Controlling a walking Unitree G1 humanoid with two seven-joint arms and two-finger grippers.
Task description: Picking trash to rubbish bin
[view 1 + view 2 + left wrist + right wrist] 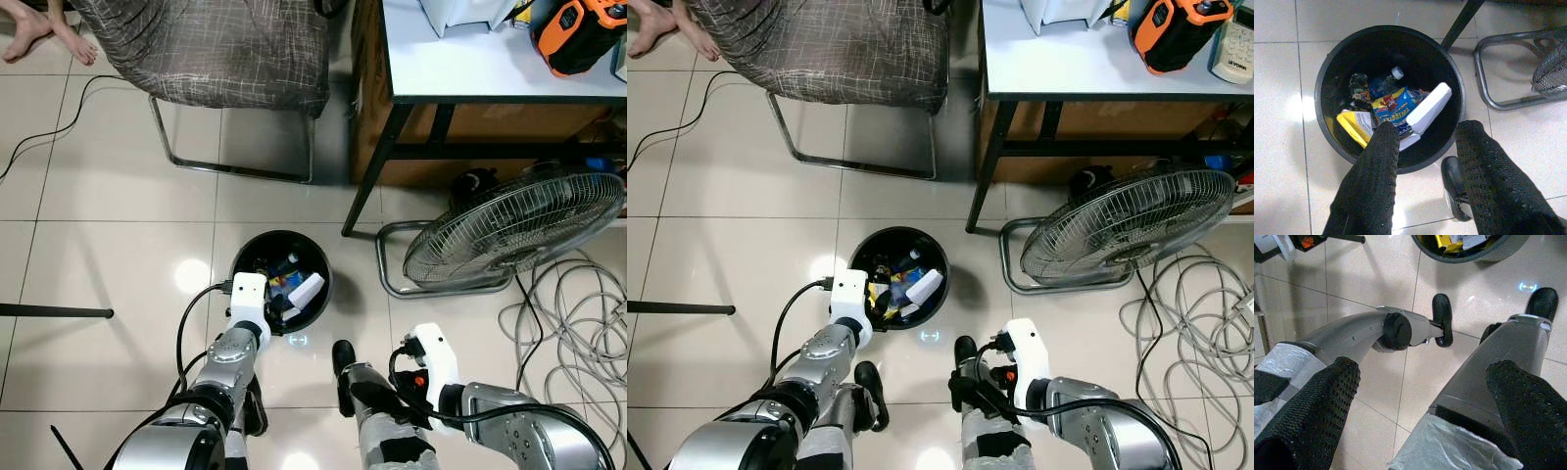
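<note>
A round black rubbish bin [282, 235] stands on the tiled floor just ahead of my feet. Inside lie a white carton [1427, 107], a blue and yellow snack packet [1393, 107], a small bottle [1383, 83] and a yellow wrapper [1354, 125]. My left gripper [1428, 128] hangs open over the bin's near rim, nothing between its fingers [1381, 161]. Its white wrist housing [248, 294] sits at the bin's near left edge. My right gripper [1425, 369] is open and empty, held low beside my right leg, pointing down at my legs and black shoes [1442, 318].
A floor fan [514, 230] lies tilted to the right of the bin, with grey cables [578, 313] coiled beside it. A white-topped table [490, 69] with an orange tool [578, 29] stands behind. A chair [206, 49] and a person's bare feet [49, 29] are far left.
</note>
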